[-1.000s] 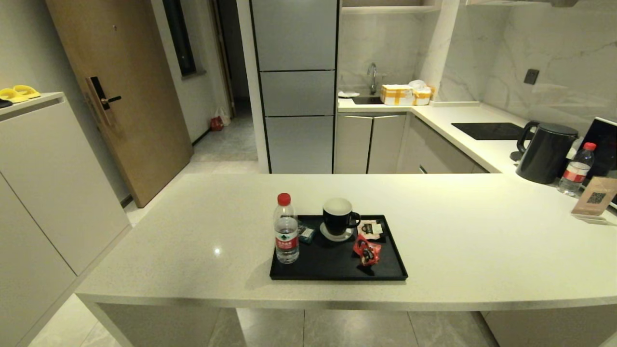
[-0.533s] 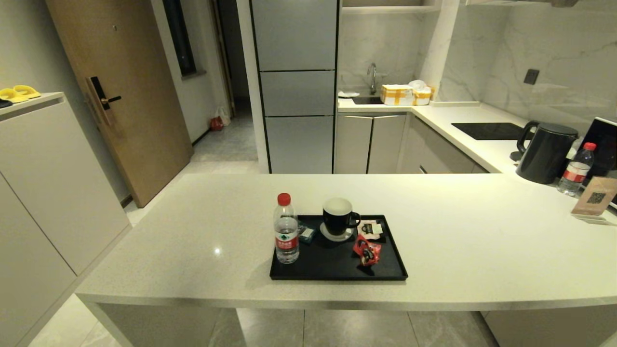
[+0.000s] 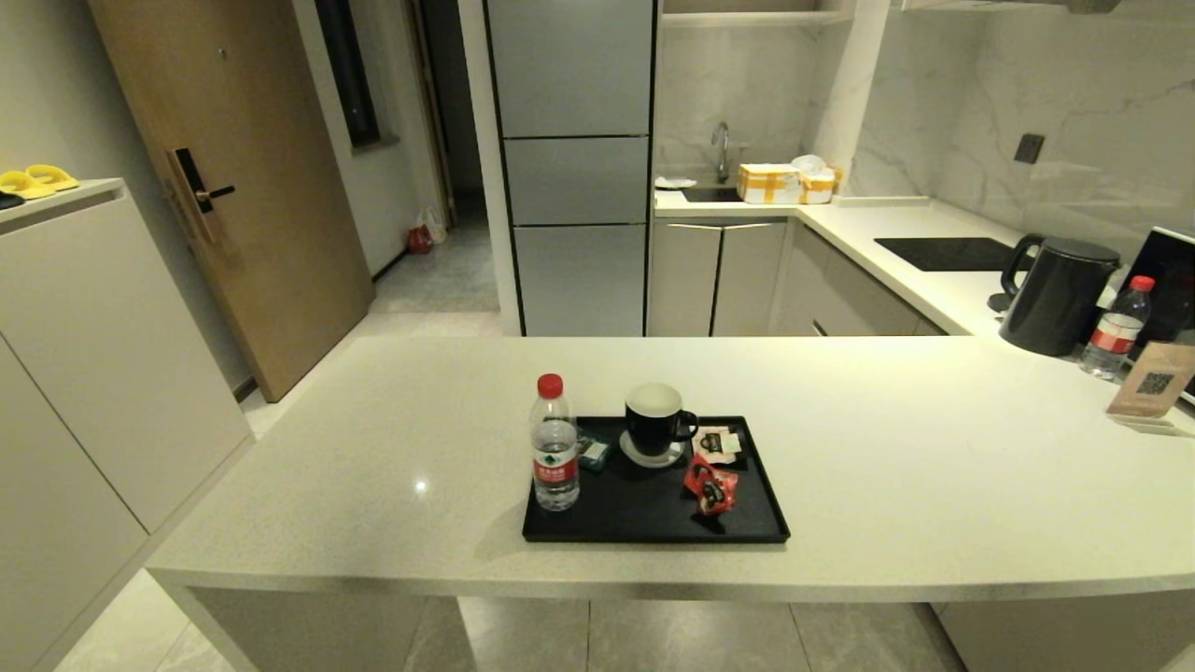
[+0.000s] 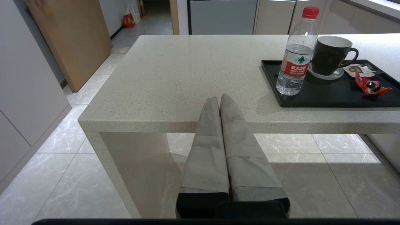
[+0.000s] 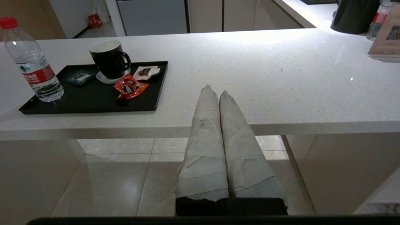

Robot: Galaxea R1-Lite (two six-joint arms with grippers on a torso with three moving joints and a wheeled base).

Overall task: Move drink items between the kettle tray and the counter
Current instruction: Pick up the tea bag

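- the bench (image 3: 887,467) is a broad pale speckled slab with a thick straight near edge; wide bare stone lies to the left and right of the kettle tray (image 3: 644,523).
- the kettle tray sits near the middle of the bench, its near rim close to the bench's near edge but not over it.
- the water bottle (image 3: 555,443) stands upright in the tray's near left corner, hard against the left rim.
- the red sachet (image 3: 710,484) lies flat on the tray's right half, near the right rim.
- the black mug (image 3: 655,422) stands on a white coaster at the back of the tray; a dark teal packet (image 3: 593,454) lies between mug and bottle, and a pale packet (image 3: 719,442) lies just right of the mug.
- far right on the bench stand a black kettle (image 3: 1060,294), a second bottle (image 3: 1116,329) and a small card stand (image 3: 1150,385), well apart from the tray.
- the left end effector (image 4: 219,99) is closed on nothing, fingers pressed together, out in front of the bench's near edge, above the level of the top; the water bottle (image 4: 295,53) is ahead and off to its right.
- the right end effector (image 5: 215,91) is likewise closed and empty, off the near edge; the red sachet (image 5: 129,89) is ahead and off to its left, with bare bench straight ahead.
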